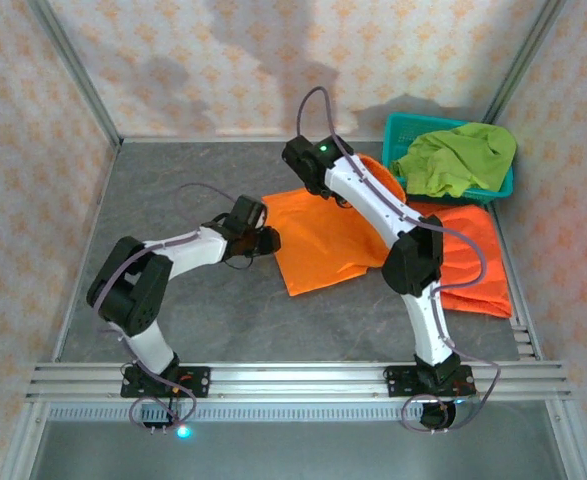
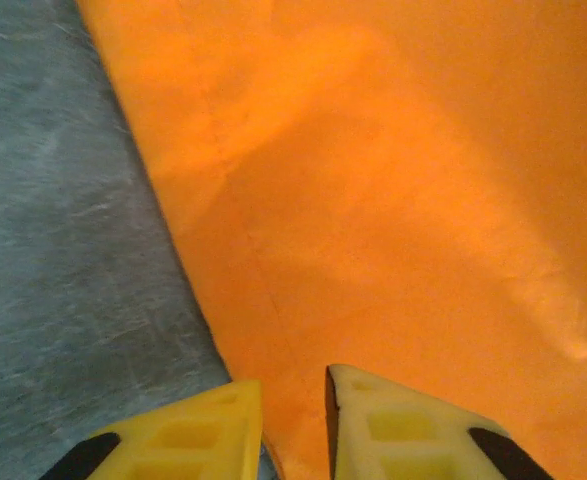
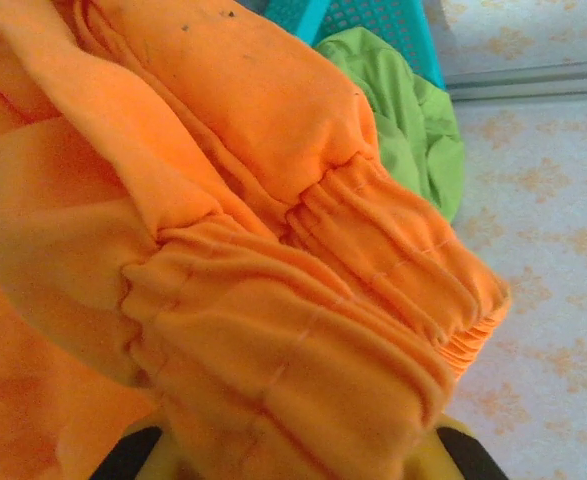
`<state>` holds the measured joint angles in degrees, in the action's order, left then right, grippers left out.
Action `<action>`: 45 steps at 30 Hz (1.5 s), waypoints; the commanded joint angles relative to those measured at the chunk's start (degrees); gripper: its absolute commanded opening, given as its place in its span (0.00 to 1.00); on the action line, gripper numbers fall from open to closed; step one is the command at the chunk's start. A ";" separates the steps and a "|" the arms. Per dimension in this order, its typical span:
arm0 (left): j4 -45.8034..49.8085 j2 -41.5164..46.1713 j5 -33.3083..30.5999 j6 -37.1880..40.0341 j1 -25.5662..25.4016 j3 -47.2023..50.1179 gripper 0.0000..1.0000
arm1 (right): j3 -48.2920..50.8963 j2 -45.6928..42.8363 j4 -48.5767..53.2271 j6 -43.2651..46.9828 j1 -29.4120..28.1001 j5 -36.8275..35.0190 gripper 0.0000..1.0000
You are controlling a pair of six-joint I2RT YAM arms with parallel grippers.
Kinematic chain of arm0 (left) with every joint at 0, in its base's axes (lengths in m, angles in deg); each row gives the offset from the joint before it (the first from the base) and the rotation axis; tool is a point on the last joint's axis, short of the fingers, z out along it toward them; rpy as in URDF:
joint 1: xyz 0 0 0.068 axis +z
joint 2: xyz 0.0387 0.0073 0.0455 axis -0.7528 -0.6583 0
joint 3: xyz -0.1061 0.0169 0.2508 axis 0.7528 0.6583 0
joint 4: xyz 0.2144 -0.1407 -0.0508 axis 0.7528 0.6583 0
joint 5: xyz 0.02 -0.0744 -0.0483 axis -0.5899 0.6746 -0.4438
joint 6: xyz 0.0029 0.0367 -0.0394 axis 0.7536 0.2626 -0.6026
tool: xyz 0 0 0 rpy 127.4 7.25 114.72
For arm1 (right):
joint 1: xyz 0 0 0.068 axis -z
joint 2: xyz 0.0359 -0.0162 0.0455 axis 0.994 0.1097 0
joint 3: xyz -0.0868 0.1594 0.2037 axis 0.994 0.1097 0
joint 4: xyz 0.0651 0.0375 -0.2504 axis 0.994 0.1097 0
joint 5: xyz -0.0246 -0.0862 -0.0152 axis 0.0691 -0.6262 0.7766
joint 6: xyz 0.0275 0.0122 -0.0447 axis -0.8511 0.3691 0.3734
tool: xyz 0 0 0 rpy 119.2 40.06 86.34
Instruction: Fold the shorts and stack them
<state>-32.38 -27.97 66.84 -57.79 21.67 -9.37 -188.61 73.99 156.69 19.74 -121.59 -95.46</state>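
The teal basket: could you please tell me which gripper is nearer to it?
Right. The right gripper, in bunched orange shorts, is just beside the teal basket; the left gripper is mid-table, at the spread shorts' left edge.

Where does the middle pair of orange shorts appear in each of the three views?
Top: orange shorts at the centre of the table.
Left wrist: filling the right side, beside the grey table.
Right wrist: bunched waistband across the centre.
Shared landmark: teal basket, top and right wrist views.
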 commanded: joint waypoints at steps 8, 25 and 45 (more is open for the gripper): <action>-2.83 -5.46 -0.48 -2.05 -2.62 -2.35 0.14 | -10.05 6.92 5.24 -8.28 -2.20 12.85 0.04; -5.89 -8.45 0.25 -3.00 -3.17 -2.28 0.14 | -10.43 10.65 -7.58 -17.88 -2.36 42.81 0.06; -7.71 26.42 -13.63 -5.13 -1.49 11.34 0.94 | 26.72 -22.90 -50.94 -39.18 11.68 78.27 0.90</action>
<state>-42.35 -3.29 54.75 -63.77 19.16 4.16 -168.83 54.23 116.93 -13.22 -109.98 -21.25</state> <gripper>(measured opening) 0.931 0.900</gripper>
